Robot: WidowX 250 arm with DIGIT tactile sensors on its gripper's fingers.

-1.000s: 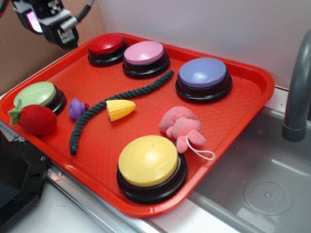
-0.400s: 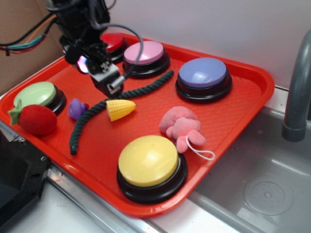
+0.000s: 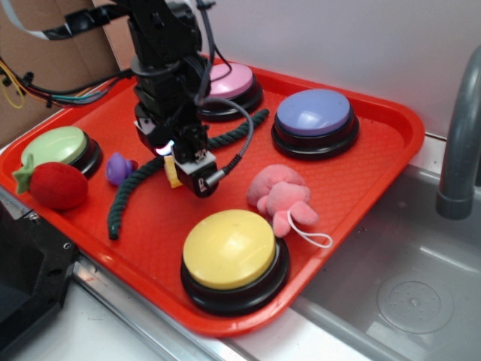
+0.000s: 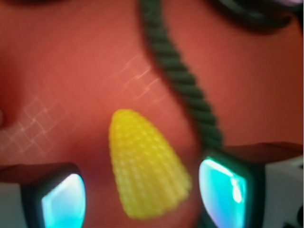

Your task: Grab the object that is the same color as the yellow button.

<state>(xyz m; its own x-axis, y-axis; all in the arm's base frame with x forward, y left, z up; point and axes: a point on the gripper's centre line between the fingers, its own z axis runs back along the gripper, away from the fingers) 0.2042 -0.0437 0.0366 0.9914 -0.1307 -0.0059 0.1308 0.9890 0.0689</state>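
The small yellow corn cob lies on the red tray, between my two open fingers in the wrist view. My gripper is open, with a finger on each side of the cob and not touching it. In the exterior view my gripper is low over the tray's middle and hides nearly all of the corn. The large yellow dome button stands on its black base at the tray's front.
A dark green rope runs diagonally across the tray, close beside my right finger. Around stand a green button, pink button, purple button, red strawberry, purple toy and pink plush. A sink lies right.
My gripper has moved from the tray's back left corner forward and down to the corn, and now straddles it.
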